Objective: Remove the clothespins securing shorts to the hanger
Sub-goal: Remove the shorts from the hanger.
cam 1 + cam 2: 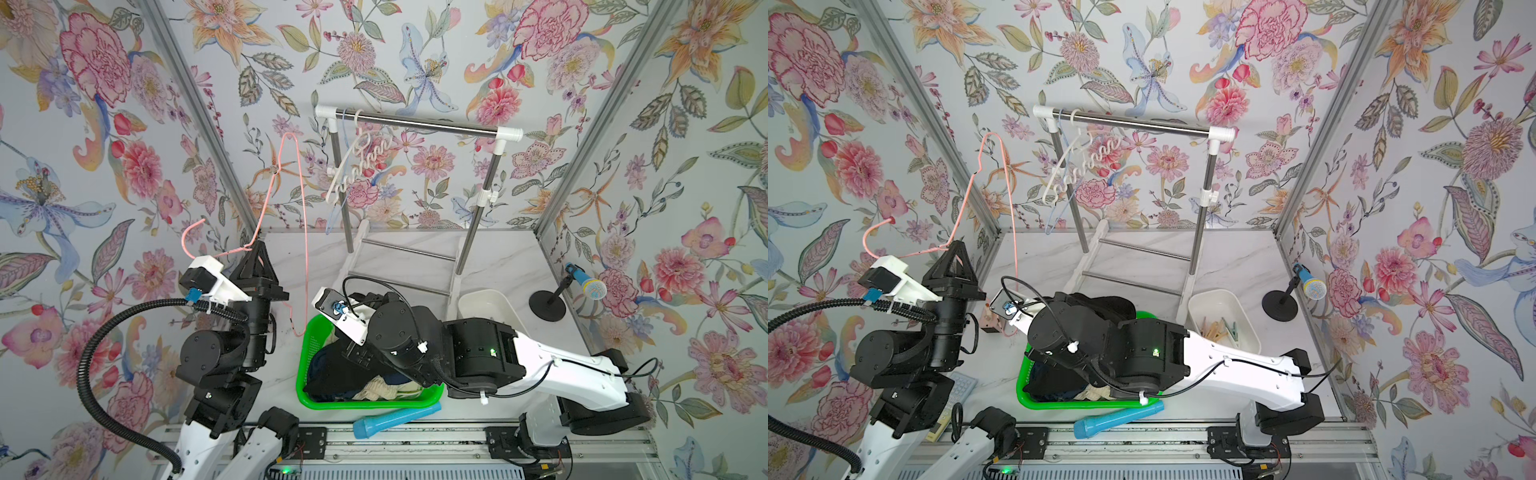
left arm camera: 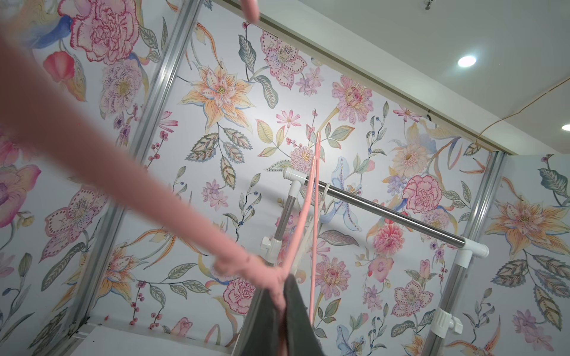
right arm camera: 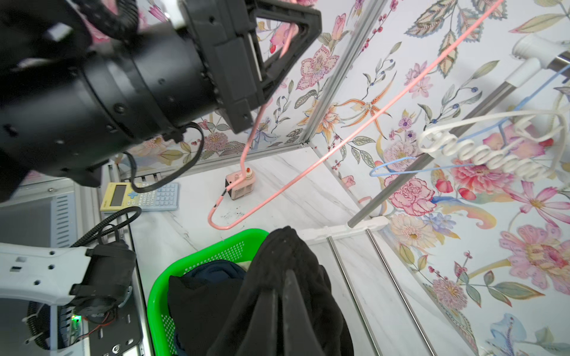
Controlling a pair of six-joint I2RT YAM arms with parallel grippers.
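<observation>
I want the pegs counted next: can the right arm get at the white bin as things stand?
Probably, though awkwardly: the white bin lies open-topped right beside that arm, nothing between, but the right gripper has its jaws shut on the black shorts.

Floral wallpaper (image 1: 104,83) boxes us in on three sides, silver metal posts (image 1: 200,112) running up the corners. Below we have a white marble-look worktop (image 1: 507,257), a steel-railed garment rack (image 1: 419,124) standing at its far edge. Up through the left wrist view we catch a white ceiling (image 2: 401,37) and a round recessed light (image 2: 466,61) glowing.
</observation>
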